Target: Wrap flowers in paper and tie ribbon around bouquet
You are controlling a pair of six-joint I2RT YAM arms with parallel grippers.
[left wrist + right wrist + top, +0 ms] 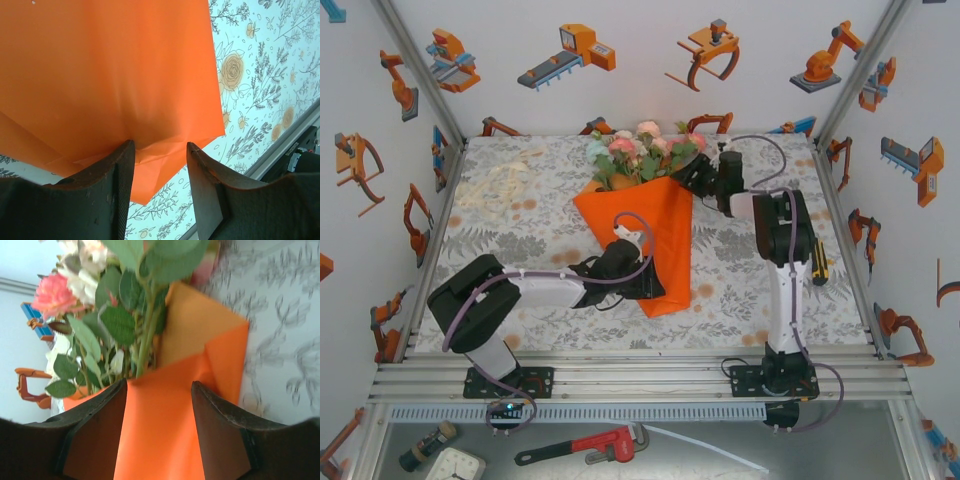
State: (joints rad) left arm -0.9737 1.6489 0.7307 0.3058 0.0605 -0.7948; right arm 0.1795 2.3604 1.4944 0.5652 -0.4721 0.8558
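the bouquet (642, 225) lies in the middle of the table on the flower cloth (760, 300). its orange paper (660, 250) is folded round the flowers (640, 150), and the blooms poke out at the far end. the paper's pointy end is near.

the left gripper (652, 288) is at the near end, on the left side. its fingers (122, 165) are about half apart, and a crinkled bit of paper (110, 75) sits between the tips.

the right gripper (686, 172) is at the far right edge, just beside the leaves. its jaws are about half apart too, over the paper (160, 430) just under the stems (142, 350). i cannot tell if either one squeezes.

the cream ribbon (500, 190) lies loose, far left, well apart.
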